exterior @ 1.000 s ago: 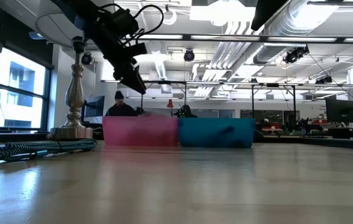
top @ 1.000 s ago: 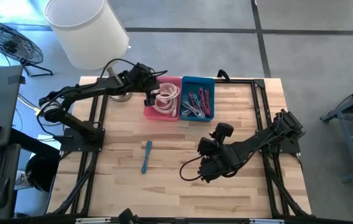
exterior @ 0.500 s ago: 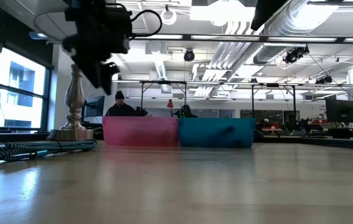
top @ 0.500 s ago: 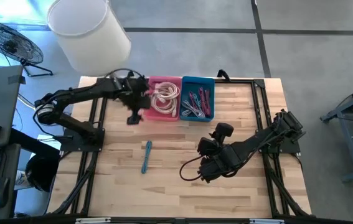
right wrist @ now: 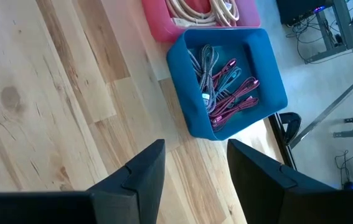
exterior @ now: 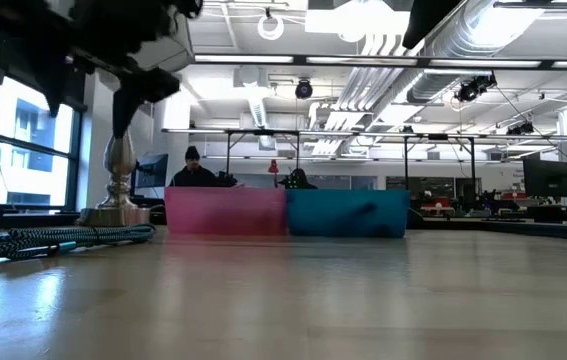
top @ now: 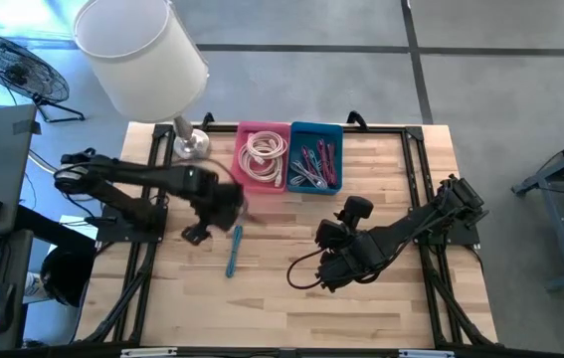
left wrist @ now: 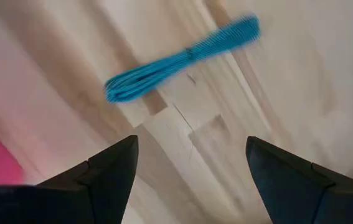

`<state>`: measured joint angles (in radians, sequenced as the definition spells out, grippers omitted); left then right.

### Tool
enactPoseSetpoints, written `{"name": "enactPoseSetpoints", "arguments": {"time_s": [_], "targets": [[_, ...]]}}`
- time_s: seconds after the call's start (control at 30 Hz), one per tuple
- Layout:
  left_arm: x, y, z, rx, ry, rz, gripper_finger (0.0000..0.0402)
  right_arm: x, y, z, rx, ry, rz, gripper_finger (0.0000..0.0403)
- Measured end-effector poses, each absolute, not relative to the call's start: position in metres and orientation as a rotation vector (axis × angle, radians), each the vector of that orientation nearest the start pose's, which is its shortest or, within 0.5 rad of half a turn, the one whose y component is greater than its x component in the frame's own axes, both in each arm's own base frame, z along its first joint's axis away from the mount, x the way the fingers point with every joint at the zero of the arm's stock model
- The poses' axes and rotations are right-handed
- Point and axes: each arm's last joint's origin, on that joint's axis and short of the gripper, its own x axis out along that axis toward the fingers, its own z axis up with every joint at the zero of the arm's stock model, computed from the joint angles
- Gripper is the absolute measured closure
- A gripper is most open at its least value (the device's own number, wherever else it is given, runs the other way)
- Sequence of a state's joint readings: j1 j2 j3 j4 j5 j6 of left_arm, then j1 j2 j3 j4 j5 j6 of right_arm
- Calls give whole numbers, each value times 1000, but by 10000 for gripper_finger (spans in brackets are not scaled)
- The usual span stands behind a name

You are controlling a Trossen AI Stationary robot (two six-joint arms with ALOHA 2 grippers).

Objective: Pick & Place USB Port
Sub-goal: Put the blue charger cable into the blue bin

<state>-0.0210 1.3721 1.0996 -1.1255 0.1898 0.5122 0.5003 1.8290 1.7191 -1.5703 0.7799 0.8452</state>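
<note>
A blue coiled USB cable (top: 234,251) lies flat on the wooden table, near the middle left; it also shows in the left wrist view (left wrist: 176,62) and the low view (exterior: 63,238). My left gripper (top: 228,207) hangs open above the table, pointing down, just on the far side of the cable, with nothing between its fingers (left wrist: 192,142). My right gripper (top: 333,251) waits open over the table's middle right, tilted down toward the bins (right wrist: 195,146).
A pink bin (top: 262,127) with white cables and a blue bin (top: 316,126) with pink and grey cables stand side by side at the far edge. A lamp with a white shade (top: 142,50) stands on its base (top: 194,147) at the far left.
My left gripper has swung from above the pink bin toward the table's near edge and has tipped over to point down. It now hangs over the bare wood beside the blue cable. The cable has stayed where it was.
</note>
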Motion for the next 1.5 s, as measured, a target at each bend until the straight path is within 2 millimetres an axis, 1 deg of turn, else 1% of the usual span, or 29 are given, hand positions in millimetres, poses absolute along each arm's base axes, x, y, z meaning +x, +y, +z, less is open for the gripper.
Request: {"name": "enactPoseSetpoints", "arguments": {"time_s": [0.1, 0.23, 0.3, 0.37, 0.5, 0.63, 0.77, 0.97, 1.07, 1.2, 1.33, 1.5], "targets": [[235, -33, 259, 536, 1297, -602, 109, 297, 140, 304, -287, 1096, -709, 238], [233, -55, 259, 848, 1253, -649, 109, 297, 140, 303, -263, 1117, -696, 238], [233, -63, 260, 956, 1213, -660, 109, 298, 141, 302, -242, 1127, -685, 238], [234, -70, 261, 1027, 1169, -685, 109, 299, 142, 302, -228, 1123, -678, 238], [238, -80, 261, 1080, 1079, -722, 109, 299, 142, 302, -215, 1142, -661, 238], [242, -90, 254, 1154, 1060, -792, 108, 299, 143, 301, -222, 1164, -637, 238], [249, -98, 239, 1210, 1095, -859, 108, 299, 144, 301, -205, 1175, -618, 238], [261, -112, 205, 1352, 1158, -1006, 108, 304, 145, 300, -170, 1146, -603, 238], [267, -114, 189, 1376, 1200, -1057, 108, 305, 146, 300, -161, 1136, -600, 238], [273, -116, 172, 1404, 1229, -1101, 108, 306, 146, 300, -158, 1127, -596, 238], [279, -119, 162, 1435, 1209, -1137, 108, 307, 144, 300, -161, 1129, -592, 238], [290, -121, 152, 1449, 1146, -1118, 108, 311, 142, 300, -146, 1118, -592, 238]]}}
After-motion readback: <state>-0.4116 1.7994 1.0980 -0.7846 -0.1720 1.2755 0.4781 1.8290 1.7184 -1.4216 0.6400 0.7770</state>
